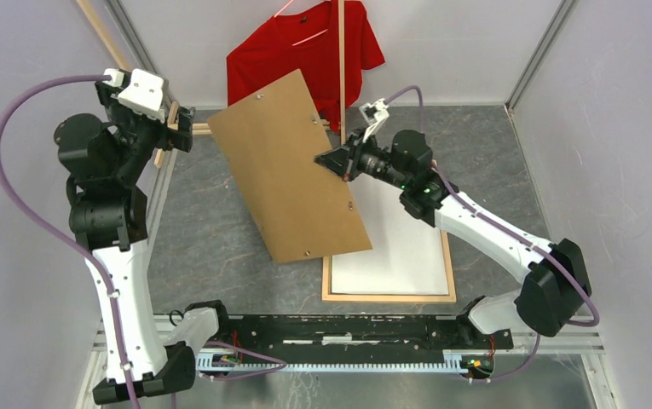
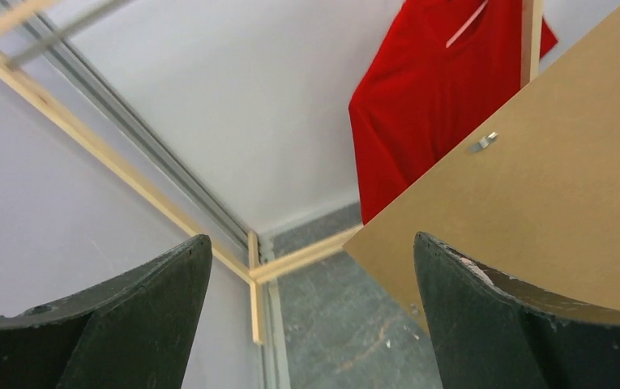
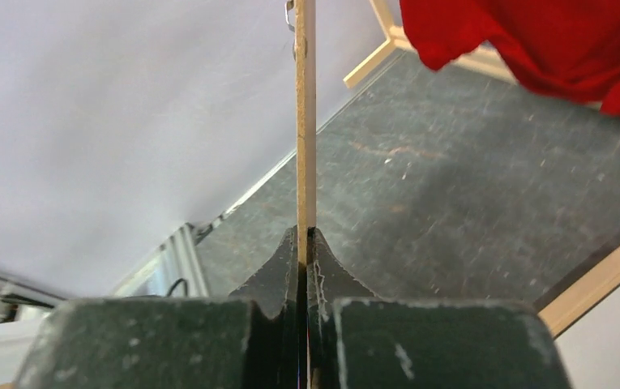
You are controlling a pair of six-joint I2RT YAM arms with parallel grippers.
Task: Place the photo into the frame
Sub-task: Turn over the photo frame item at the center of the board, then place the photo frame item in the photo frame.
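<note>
The frame point(image 1: 388, 297) of thin light wood lies flat on the table at centre right, its corner point(image 3: 594, 284) also in the right wrist view. A white sheet point(image 1: 399, 247) fills it, no print showing; I cannot tell whether it is the photo's back. My right gripper point(image 1: 339, 162) is shut on the right edge of the brown backing board point(image 1: 288, 170), holding it tilted up over the frame's left side. In the right wrist view the board point(image 3: 305, 121) runs edge-on between the gripper's point(image 3: 305, 235) closed jaws. My left gripper point(image 2: 310, 239) is open and empty, raised at the far left point(image 1: 177, 123).
A red shirt point(image 1: 305, 43) hangs on the back wall behind an upright wooden slat point(image 1: 342, 51). More light-wood slats point(image 2: 298, 258) meet at the back left corner. White walls enclose the grey table point(image 1: 211, 239) on three sides.
</note>
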